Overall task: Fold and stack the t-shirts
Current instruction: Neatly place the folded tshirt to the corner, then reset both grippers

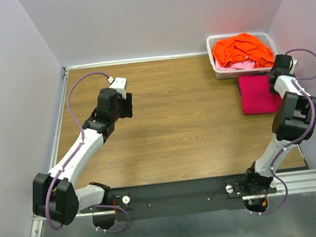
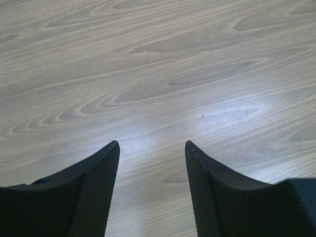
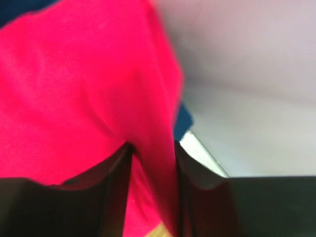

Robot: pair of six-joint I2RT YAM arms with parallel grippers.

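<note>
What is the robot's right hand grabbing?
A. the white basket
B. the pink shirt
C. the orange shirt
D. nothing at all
B: in the right wrist view the pink shirt runs between the fingers of the right hand, and from above it lies beside the basket.

No readable text, no labels (anywhere)

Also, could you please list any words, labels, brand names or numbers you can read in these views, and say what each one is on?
None: no readable text shows in any view.
The magenta t-shirt, the orange t-shirts and the white basket carry no visible print.
The small white fittings on the base rail are too small to show any marking.
The right wrist view is blurred.
</note>
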